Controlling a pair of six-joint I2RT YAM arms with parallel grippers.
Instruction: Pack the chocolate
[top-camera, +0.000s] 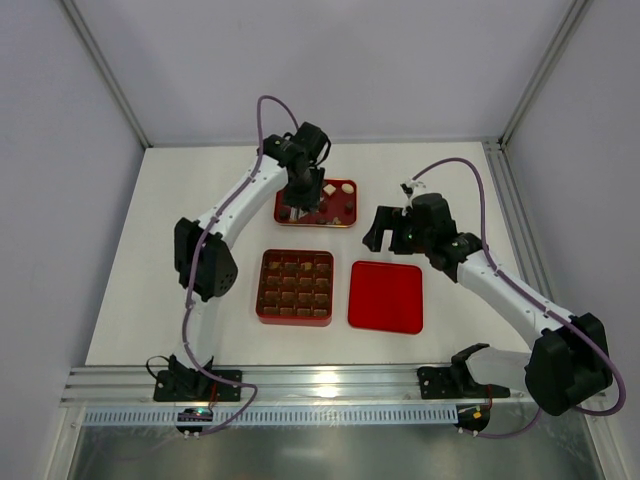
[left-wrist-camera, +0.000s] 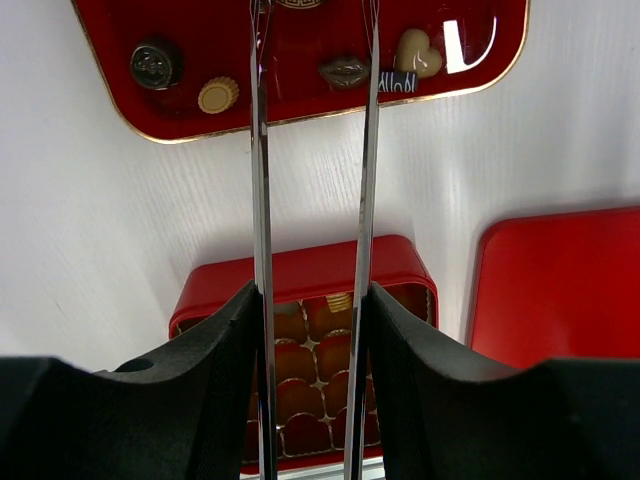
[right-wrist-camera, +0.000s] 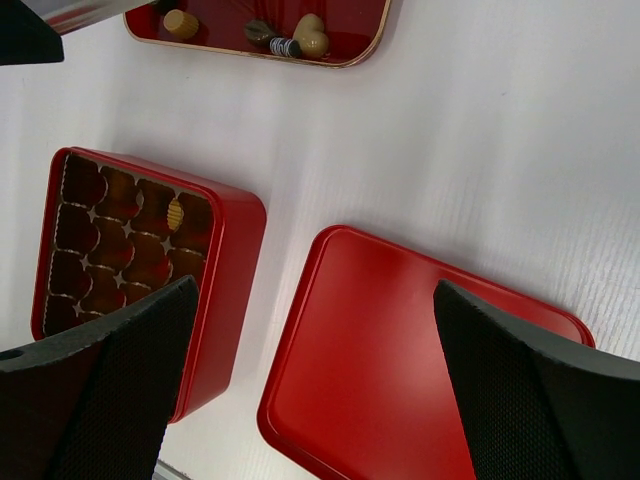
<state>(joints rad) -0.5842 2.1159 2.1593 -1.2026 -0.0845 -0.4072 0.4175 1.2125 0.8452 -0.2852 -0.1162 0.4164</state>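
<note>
Several loose chocolate pieces lie in a shallow red tray (left-wrist-camera: 480, 75): a dark round one (left-wrist-camera: 155, 63), a tan round one (left-wrist-camera: 218, 95), a dark lip-shaped one (left-wrist-camera: 343, 71) and a tan heart (left-wrist-camera: 417, 52). My left gripper (left-wrist-camera: 312, 295) (top-camera: 297, 200) hangs over that tray, shut on a pair of long metal tweezers (left-wrist-camera: 262, 180). The tweezer tips reach the tray's far part and run out of frame. The red box (top-camera: 295, 287) with brown compartments holds one gold-ridged chocolate (right-wrist-camera: 176, 213). My right gripper (right-wrist-camera: 315, 290) (top-camera: 385, 228) hovers open and empty above the lid.
The flat red lid (top-camera: 386, 296) lies right of the box on the white table. The tray (top-camera: 343, 215) sits behind the box. Grey walls close in the table at the back and sides. A metal rail (top-camera: 330, 378) runs along the near edge.
</note>
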